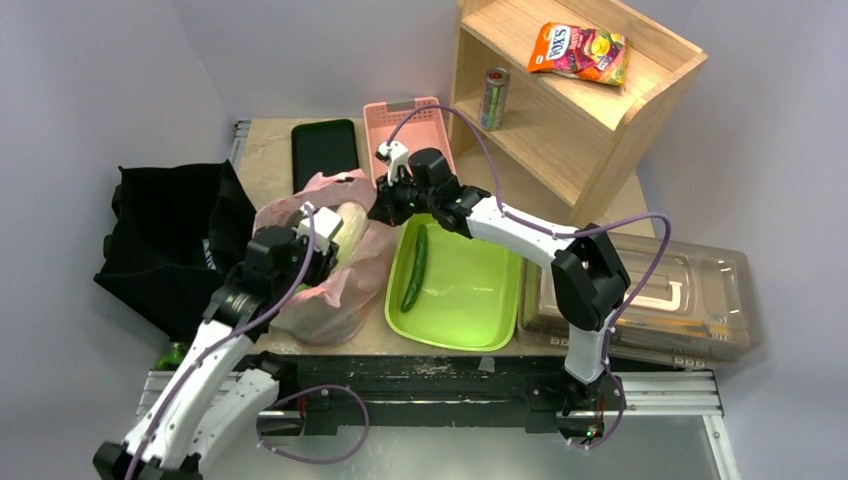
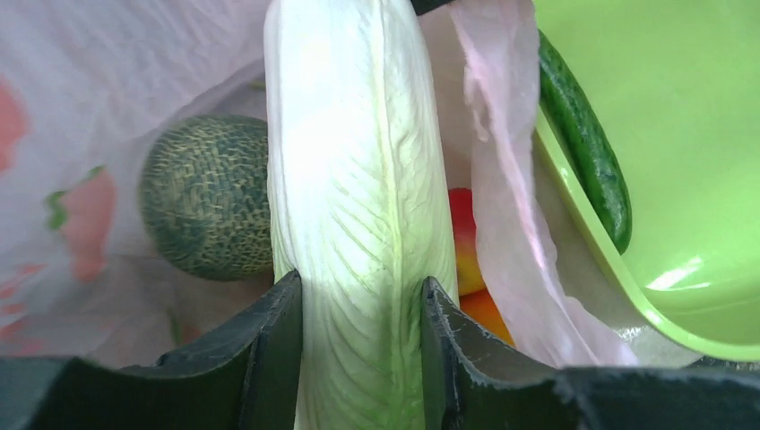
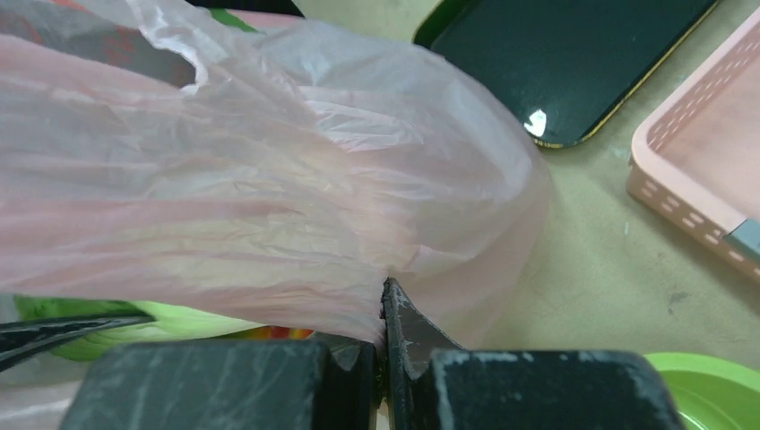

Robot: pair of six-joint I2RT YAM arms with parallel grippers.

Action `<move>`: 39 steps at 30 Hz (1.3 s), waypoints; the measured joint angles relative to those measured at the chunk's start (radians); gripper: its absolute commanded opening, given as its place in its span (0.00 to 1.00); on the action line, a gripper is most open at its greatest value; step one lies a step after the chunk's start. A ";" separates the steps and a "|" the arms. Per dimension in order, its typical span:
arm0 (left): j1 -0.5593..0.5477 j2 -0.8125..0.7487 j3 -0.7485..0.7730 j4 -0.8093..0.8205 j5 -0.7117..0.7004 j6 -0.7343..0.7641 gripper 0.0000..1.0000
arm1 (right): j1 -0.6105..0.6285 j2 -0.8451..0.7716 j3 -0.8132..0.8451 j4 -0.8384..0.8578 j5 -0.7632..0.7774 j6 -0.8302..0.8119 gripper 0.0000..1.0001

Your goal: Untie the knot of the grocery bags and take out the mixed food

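Observation:
The pink plastic bag [image 1: 335,285] lies open on the table left of the green tub [image 1: 470,300]; no knot shows. My left gripper [image 2: 363,300] is shut on the pale napa cabbage [image 2: 354,161], which sticks out of the bag's mouth [image 1: 345,225]. Beside it in the bag lie a dark green netted round fruit [image 2: 206,193] and a red and orange fruit [image 2: 466,246]. My right gripper [image 3: 384,309] is shut on the bag's thin pink film [image 3: 269,197] at its right rim [image 1: 385,205]. A long cucumber [image 1: 415,265] lies in the tub, also in the left wrist view [image 2: 587,143].
A pink basket [image 1: 410,125] and a dark tray [image 1: 325,150] sit at the back. A wooden shelf [image 1: 600,110] holds a striped can [image 1: 494,98] and a snack packet [image 1: 580,50]. A clear lidded box [image 1: 650,295] is at the right, a black cloth bag [image 1: 170,240] at the left.

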 measured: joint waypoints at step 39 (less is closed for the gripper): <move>-0.262 0.238 0.704 0.257 0.123 -0.312 0.00 | -0.216 -0.314 0.092 -0.179 0.035 -0.034 0.95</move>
